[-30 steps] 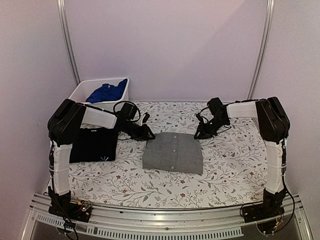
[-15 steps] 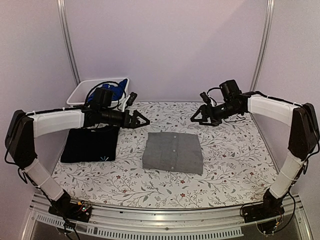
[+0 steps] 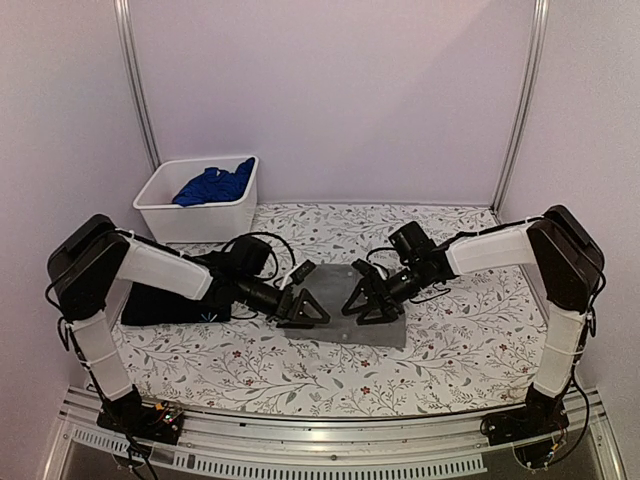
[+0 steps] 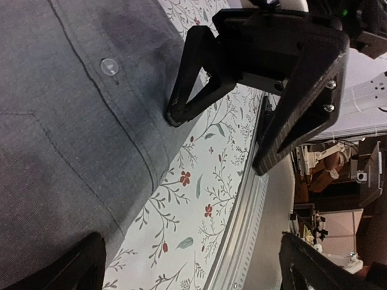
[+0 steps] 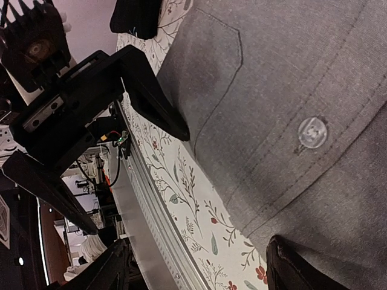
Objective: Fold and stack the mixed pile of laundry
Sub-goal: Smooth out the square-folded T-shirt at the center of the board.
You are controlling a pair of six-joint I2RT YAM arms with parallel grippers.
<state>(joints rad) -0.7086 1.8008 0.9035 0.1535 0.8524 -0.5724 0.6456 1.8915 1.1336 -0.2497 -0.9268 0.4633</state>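
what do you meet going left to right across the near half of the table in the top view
black t-shirt → left claw → right claw; the grey shirt lies under both claws, so it is left out

Your left arm point(image 3: 150, 268) comes in from the left side, elbow folded high and forearm sloping down toward the middle, so the wrist sits low. The left jaws stand spread wide and empty, tips pointing right. Your right arm point(image 3: 490, 250) mirrors it, with the upper link upright at the right edge and the forearm angling down and inward. The right jaws are parted too and hold nothing, tips pointing left. The two sets face each other, close but not touching.
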